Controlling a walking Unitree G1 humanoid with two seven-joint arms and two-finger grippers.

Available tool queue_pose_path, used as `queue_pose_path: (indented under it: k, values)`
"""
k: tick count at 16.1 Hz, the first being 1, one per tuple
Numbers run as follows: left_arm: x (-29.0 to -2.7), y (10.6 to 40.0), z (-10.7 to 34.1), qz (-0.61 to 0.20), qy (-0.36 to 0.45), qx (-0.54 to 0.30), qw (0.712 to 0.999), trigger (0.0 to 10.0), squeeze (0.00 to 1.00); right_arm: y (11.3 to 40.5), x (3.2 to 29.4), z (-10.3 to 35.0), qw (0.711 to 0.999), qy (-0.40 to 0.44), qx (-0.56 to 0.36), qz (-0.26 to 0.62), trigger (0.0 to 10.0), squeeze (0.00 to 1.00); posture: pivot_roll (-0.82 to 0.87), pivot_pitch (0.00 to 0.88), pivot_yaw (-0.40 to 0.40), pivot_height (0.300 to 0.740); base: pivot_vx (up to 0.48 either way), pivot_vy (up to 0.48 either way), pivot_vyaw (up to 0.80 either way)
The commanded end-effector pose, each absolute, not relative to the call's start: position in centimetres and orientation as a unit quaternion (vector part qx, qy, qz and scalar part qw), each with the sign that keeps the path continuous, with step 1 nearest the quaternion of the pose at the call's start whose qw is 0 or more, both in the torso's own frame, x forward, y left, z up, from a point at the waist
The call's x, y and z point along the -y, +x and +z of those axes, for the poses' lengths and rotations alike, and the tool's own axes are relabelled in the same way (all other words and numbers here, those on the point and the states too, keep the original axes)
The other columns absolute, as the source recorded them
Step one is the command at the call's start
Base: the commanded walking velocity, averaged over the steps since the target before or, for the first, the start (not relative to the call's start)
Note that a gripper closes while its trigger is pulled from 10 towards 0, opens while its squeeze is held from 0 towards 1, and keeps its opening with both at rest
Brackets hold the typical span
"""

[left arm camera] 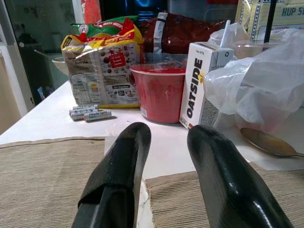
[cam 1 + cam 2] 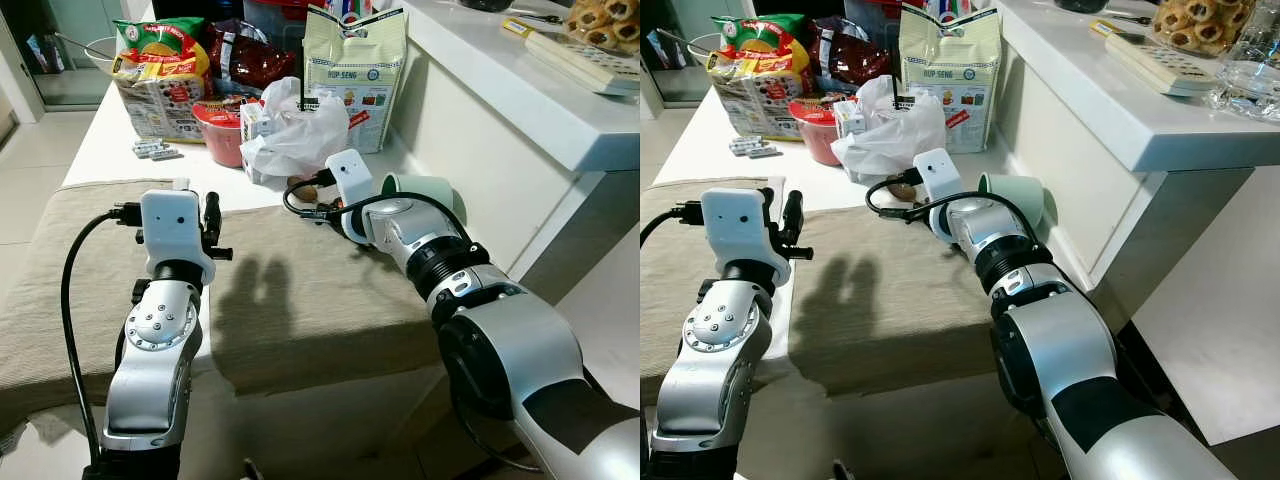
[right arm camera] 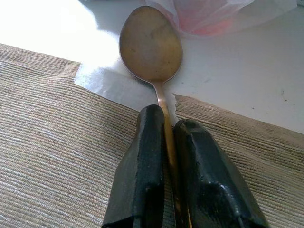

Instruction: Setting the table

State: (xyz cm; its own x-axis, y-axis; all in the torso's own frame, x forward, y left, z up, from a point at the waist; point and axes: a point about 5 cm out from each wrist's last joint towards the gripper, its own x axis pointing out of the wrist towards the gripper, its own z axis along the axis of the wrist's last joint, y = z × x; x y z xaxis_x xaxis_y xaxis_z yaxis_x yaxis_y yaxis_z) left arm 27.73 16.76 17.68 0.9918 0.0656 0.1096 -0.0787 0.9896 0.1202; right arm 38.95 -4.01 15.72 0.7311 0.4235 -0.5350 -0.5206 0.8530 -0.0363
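Observation:
A brass-coloured spoon (image 3: 150, 42) lies with its bowl on the white table and its handle across the edge of a beige placemat (image 2: 300, 290). My right gripper (image 3: 168, 126) is shut on the spoon's handle, low over the mat's far edge. The spoon's bowl (image 2: 902, 190) rests just in front of a white plastic bag (image 2: 295, 130). My left gripper (image 1: 168, 137) is open and holds nothing. It hovers above the gap between this mat and a second beige mat (image 2: 70, 260) on the left, its fingers (image 2: 211, 222) pointing at the groceries.
A pale green cup (image 2: 425, 190) lies on its side by my right wrist against the counter wall. At the table's back stand a red bowl (image 1: 159, 92), an Oatside carton (image 1: 199, 83), snack bags (image 2: 160, 75) and batteries (image 1: 90, 113). A raised white counter (image 2: 1120, 100) runs along the right.

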Motion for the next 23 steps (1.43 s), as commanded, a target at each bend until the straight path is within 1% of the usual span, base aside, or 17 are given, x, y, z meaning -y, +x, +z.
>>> queue_pose_path:
  k: [1,6,8,10,17,20,23]
  values:
    - [-16.6,27.8,17.8,0.030,0.067,0.055,0.996,10.0,0.00,37.9,5.7,12.4,0.910,-0.101,-0.334,0.223,10.0,0.00,-0.07,0.015,-0.050,0.740,0.000,0.000,0.00]
    - [-16.5,27.7,17.7,0.031,0.065,0.054,0.996,10.0,0.00,38.1,6.4,12.6,0.911,-0.099,-0.338,0.215,10.0,0.00,-0.08,0.017,-0.053,0.740,0.000,0.000,0.00]
    - [-16.4,27.8,17.7,0.030,0.065,0.054,0.996,10.0,0.00,38.1,6.3,12.7,0.908,-0.090,-0.345,0.222,10.0,0.00,-0.08,0.015,-0.054,0.740,0.000,0.000,0.00]
    - [-16.4,27.9,17.7,0.028,0.064,0.055,0.996,10.0,0.00,37.8,6.1,12.7,0.898,-0.086,-0.360,0.238,10.0,0.00,-0.08,0.015,-0.054,0.740,0.000,0.000,0.00]
    - [-16.2,28.1,17.7,0.028,0.064,0.056,0.996,10.0,0.00,37.8,5.9,12.8,0.895,-0.086,-0.363,0.245,10.0,0.00,-0.09,0.010,-0.062,0.740,0.000,0.000,0.00]
    - [-16.2,28.0,17.6,0.028,0.063,0.057,0.996,10.0,0.00,38.0,5.9,13.2,0.897,-0.083,-0.356,0.247,10.0,0.00,-0.09,0.010,-0.062,0.740,0.000,0.000,0.00]
    - [-16.0,28.2,17.7,0.026,0.063,0.058,0.996,10.0,0.00,38.4,6.0,13.8,0.906,-0.083,-0.342,0.236,10.0,0.00,-0.10,0.006,-0.058,0.740,0.000,0.000,0.00]
